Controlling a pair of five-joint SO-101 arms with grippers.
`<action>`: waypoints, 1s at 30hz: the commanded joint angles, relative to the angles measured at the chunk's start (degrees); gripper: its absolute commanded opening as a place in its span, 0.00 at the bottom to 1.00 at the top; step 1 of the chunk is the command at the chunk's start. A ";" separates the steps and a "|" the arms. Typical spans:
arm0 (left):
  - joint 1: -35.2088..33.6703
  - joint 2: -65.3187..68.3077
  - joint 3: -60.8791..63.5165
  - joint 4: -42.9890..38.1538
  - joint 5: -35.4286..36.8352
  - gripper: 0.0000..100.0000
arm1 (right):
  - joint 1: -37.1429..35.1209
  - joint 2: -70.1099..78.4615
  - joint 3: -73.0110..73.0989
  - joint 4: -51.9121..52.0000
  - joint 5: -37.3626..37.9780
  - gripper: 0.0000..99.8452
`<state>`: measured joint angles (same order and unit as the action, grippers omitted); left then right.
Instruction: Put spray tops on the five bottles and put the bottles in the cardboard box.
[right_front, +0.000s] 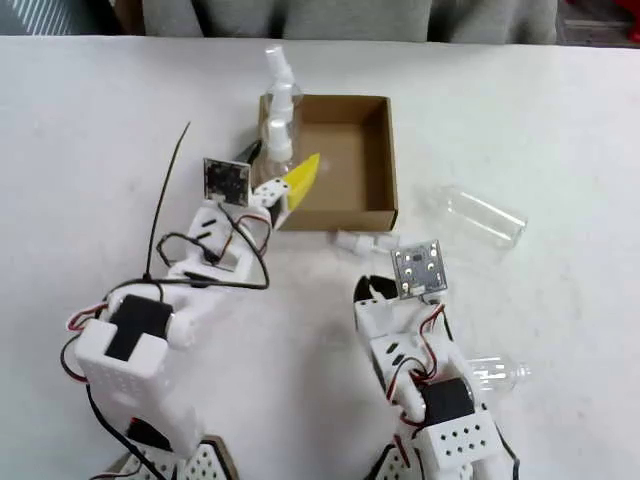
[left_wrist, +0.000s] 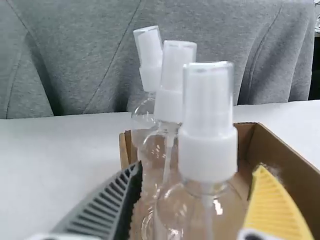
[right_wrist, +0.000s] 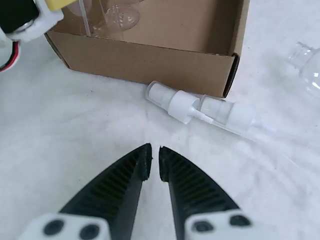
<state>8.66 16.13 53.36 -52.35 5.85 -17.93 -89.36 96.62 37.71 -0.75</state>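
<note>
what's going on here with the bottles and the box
Two robot arms are capping bottles and boxing them. Three capped bottles stand in the cardboard box along one wall, and the left gripper is at the nearest one. The right gripper, slightly open and empty, is near two loose spray tops lying in front of the box. Two uncapped bottles lie on the table.

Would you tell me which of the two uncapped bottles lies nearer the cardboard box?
The uncapped bottle lying just right of the cardboard box; the other bottle lies farther off, beside the right arm.
</note>
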 joint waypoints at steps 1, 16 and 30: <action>-0.75 -0.66 -0.35 0.26 0.18 0.33 | 0.66 -0.40 0.53 -1.01 0.70 0.01; 0.40 -15.69 7.65 7.30 0.09 0.35 | 0.66 -0.40 0.53 -1.01 0.70 0.01; 1.80 -32.66 17.41 9.23 0.09 0.26 | 0.66 -0.31 0.53 -1.01 0.70 0.01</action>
<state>9.45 -6.29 67.08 -43.47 5.76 -17.93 -89.36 96.62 37.71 -0.75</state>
